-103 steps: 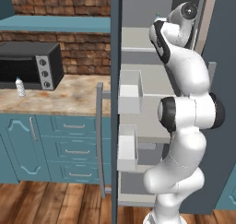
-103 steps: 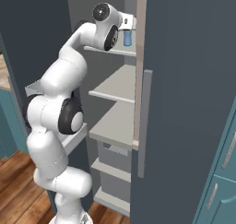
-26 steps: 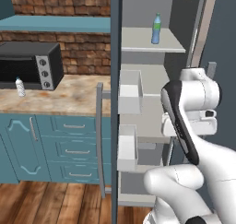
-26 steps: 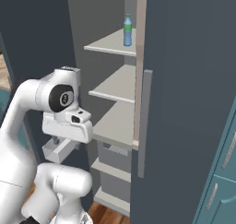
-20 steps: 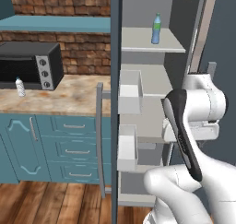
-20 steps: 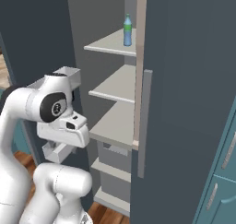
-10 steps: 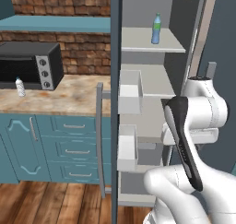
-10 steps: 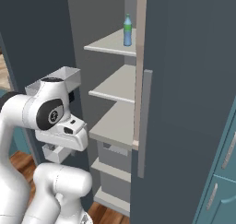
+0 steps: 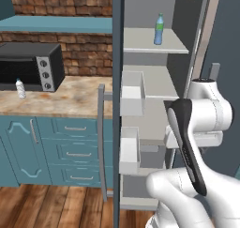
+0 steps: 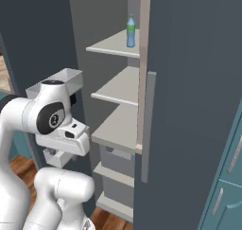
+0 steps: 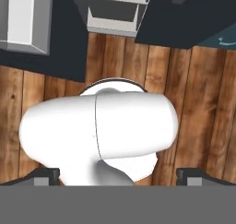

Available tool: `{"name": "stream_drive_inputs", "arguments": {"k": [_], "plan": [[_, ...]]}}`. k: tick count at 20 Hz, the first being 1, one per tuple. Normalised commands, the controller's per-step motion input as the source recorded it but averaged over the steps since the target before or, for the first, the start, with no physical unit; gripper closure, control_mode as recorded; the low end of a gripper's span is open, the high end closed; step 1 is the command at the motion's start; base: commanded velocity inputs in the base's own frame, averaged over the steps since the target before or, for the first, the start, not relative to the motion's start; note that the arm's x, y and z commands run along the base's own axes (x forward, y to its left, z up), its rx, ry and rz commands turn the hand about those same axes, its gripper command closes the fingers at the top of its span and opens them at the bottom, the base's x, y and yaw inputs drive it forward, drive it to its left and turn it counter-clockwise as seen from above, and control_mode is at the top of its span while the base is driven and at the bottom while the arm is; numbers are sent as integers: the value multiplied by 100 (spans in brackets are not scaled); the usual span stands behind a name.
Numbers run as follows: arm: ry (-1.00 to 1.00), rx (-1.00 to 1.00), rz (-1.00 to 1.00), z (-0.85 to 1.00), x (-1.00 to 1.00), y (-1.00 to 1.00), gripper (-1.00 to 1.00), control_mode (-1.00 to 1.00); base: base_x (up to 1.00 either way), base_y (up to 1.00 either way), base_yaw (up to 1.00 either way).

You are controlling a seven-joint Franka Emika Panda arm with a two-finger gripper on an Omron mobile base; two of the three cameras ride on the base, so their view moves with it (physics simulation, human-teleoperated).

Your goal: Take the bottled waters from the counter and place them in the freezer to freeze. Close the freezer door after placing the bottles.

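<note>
Now arm (image 9: 197, 128) folded lower, blue bottle (image 9: 159, 29) unmoved

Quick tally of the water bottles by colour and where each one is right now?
Blue bottle, green cap, standing on the top freezer shelf: 1
Whitish bottle, on the counter in front of the black oven: 1
Total: 2 bottles, one left to move; the freezer door is open.
</note>
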Motion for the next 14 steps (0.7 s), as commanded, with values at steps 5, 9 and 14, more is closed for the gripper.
{"name": "stream_drive_inputs", "arguments": {"k": [5,9,14], "plan": [[0,0,0,0,0,0,-100,100,-51,6,0],[0,0,0,0,0,0,-100,100,-63,15,0],[0,0,0,0,0,0,-100,100,-43,37,0]]}}
